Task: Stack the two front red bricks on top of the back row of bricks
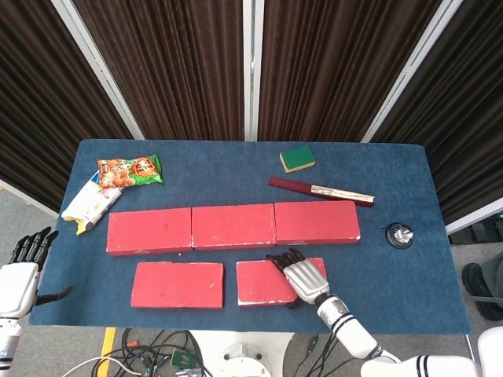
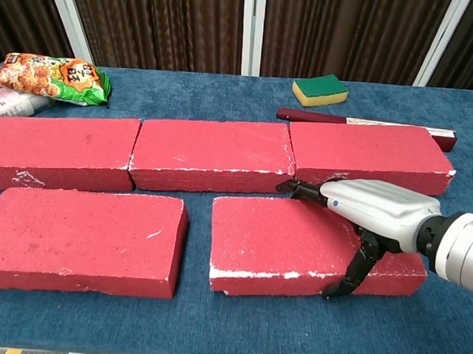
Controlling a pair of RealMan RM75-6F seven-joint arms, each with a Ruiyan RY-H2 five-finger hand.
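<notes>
Three red bricks form the back row [image 1: 233,225] [image 2: 212,153] across the blue table. In front of it lie the front left brick [image 1: 178,283] [image 2: 79,236] and the front right brick [image 1: 263,280] [image 2: 281,243]. My right hand [image 1: 302,276] [image 2: 373,212] grips the right part of the front right brick, fingers stretched over its top towards the far edge and thumb against its near face. That brick's right end is partly hidden by the hand. My left hand [image 1: 20,275] hangs open off the table's left front corner, holding nothing; the chest view does not show it.
A snack bag [image 1: 130,170] [image 2: 55,76] and a white packet [image 1: 90,203] lie at the back left. A green-and-yellow sponge [image 1: 297,159] [image 2: 320,89] and a dark red stick [image 1: 321,191] [image 2: 366,122] lie behind the back row. A small metal object [image 1: 399,235] sits at the right.
</notes>
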